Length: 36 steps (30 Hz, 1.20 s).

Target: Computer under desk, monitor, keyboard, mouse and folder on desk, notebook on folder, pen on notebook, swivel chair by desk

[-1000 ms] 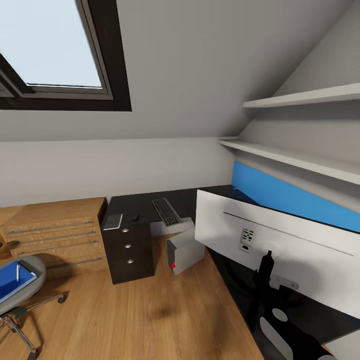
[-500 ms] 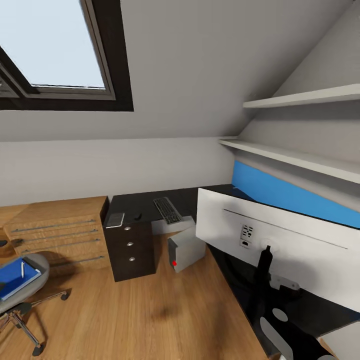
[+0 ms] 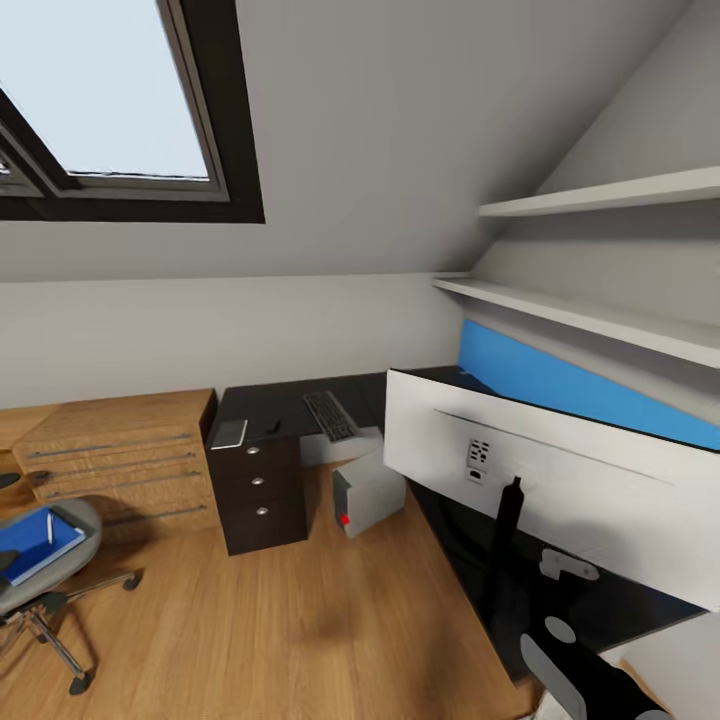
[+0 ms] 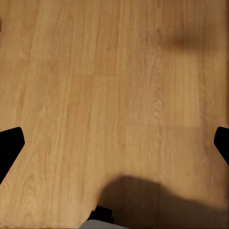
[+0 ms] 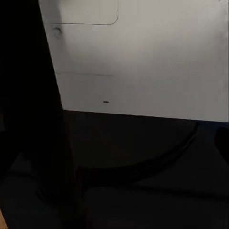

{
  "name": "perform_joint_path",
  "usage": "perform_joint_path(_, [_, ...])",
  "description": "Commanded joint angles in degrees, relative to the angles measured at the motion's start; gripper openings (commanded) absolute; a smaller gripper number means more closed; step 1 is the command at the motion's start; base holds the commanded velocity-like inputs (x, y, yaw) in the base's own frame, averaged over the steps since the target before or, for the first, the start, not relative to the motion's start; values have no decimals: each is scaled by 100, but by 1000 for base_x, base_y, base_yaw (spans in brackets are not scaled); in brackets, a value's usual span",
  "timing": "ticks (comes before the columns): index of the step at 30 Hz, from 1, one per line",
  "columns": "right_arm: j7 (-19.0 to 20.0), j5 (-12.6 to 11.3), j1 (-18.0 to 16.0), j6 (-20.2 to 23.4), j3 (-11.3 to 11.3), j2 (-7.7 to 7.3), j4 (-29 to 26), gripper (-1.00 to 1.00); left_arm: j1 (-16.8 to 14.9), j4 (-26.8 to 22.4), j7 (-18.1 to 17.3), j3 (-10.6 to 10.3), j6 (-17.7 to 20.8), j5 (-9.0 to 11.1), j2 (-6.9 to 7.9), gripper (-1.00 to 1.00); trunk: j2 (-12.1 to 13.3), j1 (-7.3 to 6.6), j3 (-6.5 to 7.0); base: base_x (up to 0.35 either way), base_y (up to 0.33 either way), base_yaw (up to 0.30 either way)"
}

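The monitor (image 3: 560, 480) stands with its white back to me on the right wing of the black desk (image 3: 270, 405), its thin black stand (image 3: 505, 560) close in front. On the desk's far wing lie the keyboard (image 3: 330, 415), the dark-grey notebook (image 3: 230, 433) and a small dark mouse (image 3: 272, 428). The grey computer (image 3: 368, 493) sits on the floor under the desk. At far left the swivel chair (image 3: 40, 575) carries the blue folder (image 3: 35, 540) with the white pen (image 3: 50, 527) on it. My left gripper (image 4: 114, 143) hangs open over bare floor. The right wrist view faces the monitor's back (image 5: 143, 57); its fingers are unclear.
A dark drawer unit (image 3: 258, 495) stands under the desk's left end, with a light wooden drawer chest (image 3: 120, 460) beside it. Two wall shelves (image 3: 600, 200) and a blue panel (image 3: 580, 385) run above the desk's right wing. Wooden floor (image 3: 300, 620) lies open between chair and desk.
The whole picture has shifted a little, so the camera moved; more of the chair shows at left. Nothing among the things has visibly moved.
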Motion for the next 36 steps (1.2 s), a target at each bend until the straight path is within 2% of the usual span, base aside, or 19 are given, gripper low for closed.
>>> perform_joint_path(1, [-30,-61,-6,-35,49,-9,-2,100,-3,-2,36,-48,-18,32,0,100,-5,0,-3,-270,-221,0])
perform_joint_path(15, [-29,-63,-6,-42,48,-9,1,100,-1,-1,36,-48,-18,32,0,100,-5,0,-3,-239,-249,0])
perform_joint_path(36, [-29,-67,-6,-63,48,-9,8,100,-1,2,19,-66,2,34,0,100,-5,0,-3,148,-315,0])
